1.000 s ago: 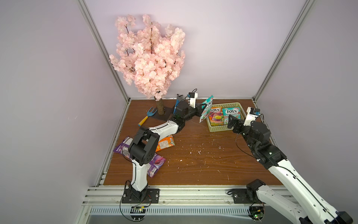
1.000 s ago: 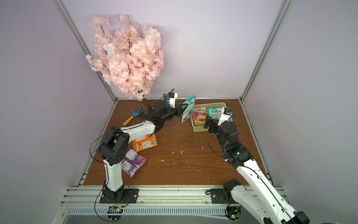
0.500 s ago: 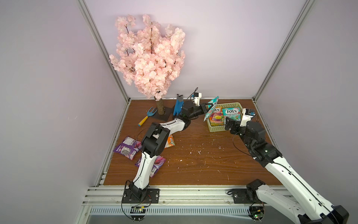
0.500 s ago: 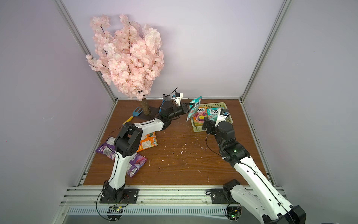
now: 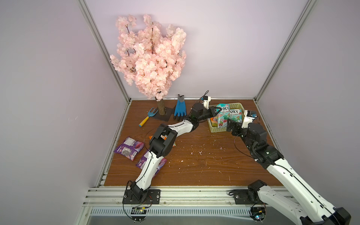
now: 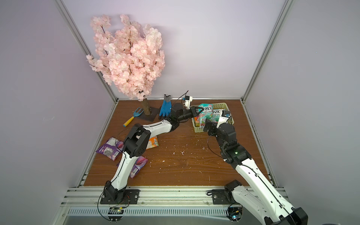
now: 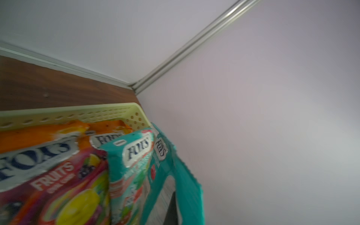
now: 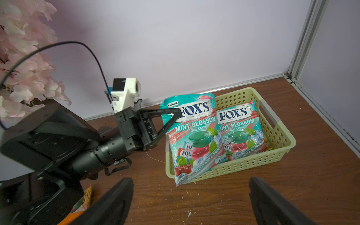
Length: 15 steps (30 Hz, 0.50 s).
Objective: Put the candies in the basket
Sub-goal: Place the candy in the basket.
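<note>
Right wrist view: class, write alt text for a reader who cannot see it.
The left gripper is shut on the top corner of a teal Fox's packet, holding it over the edge of a yellow-green basket with a second teal packet inside. The right gripper frames the foreground, fingers open.

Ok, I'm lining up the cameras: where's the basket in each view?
In a top view: basket near the table's far right corner.
In a top view: basket, same corner.
Left wrist: basket behind the orange packets.
Right wrist: basket beyond the right gripper.
Shared landmark: the corner post beside it.
</note>
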Each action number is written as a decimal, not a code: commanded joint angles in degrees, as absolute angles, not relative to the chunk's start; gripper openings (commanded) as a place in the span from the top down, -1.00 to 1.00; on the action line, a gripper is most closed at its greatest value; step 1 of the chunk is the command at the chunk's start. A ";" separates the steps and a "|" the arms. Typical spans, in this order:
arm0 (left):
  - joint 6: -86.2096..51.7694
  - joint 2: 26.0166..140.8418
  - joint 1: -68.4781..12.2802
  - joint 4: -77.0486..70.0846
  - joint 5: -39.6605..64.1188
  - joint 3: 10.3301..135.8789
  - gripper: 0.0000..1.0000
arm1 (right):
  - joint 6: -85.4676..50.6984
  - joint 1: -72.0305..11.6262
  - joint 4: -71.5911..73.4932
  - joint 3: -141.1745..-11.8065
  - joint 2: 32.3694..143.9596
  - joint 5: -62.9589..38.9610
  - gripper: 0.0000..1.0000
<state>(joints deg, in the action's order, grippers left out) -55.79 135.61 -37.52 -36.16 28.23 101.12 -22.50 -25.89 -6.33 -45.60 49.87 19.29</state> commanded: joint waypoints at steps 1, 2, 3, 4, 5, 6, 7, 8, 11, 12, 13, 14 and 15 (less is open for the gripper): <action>-46.59 138.14 -36.08 -24.19 23.32 104.17 0.99 | -21.89 -25.84 -4.99 -47.59 48.99 20.30 -0.98; -45.93 138.77 -35.89 -22.82 23.01 105.12 0.94 | -21.86 -25.84 -5.09 -47.76 48.83 20.30 -0.98; -45.47 139.35 -35.57 -21.93 23.11 105.95 0.90 | -21.79 -25.84 -5.18 -47.96 48.71 20.35 -0.98; -44.79 139.69 -35.40 -21.36 23.20 106.67 0.86 | -21.76 -25.84 -5.14 -48.12 48.77 20.34 -0.98; -43.41 139.90 -35.43 -20.21 22.47 107.53 0.84 | -21.84 -25.84 -5.13 -48.16 48.77 20.16 -0.98; -41.22 139.84 -35.46 -18.49 20.95 108.57 0.83 | -21.89 -25.80 -5.12 -48.19 48.81 19.98 -0.98; -39.08 139.90 -35.42 -17.73 19.97 109.46 0.83 | -21.97 -25.84 -5.15 -48.16 48.95 19.72 -0.97; -37.65 139.97 -35.33 -17.22 19.53 110.25 0.83 | -22.19 -25.84 -5.17 -48.24 49.02 19.38 -0.97; -34.43 141.16 -34.98 -14.61 18.87 114.04 0.79 | -22.85 -25.84 -5.18 -48.16 49.39 18.40 -0.97; -33.54 141.64 -34.97 -13.68 19.01 115.20 0.72 | -23.02 -25.83 -5.20 -48.19 49.38 18.39 -0.97; -32.98 141.89 -34.84 -13.30 19.28 115.71 0.62 | -23.12 -25.84 -5.27 -48.25 49.38 18.36 -0.97; -32.51 142.10 -34.81 -13.12 19.15 115.75 0.46 | -23.12 -25.75 -5.33 -48.33 49.22 18.36 -0.97; -32.19 142.29 -34.80 -13.01 18.96 115.82 0.22 | -23.12 -25.80 -5.35 -48.56 49.18 18.31 -0.97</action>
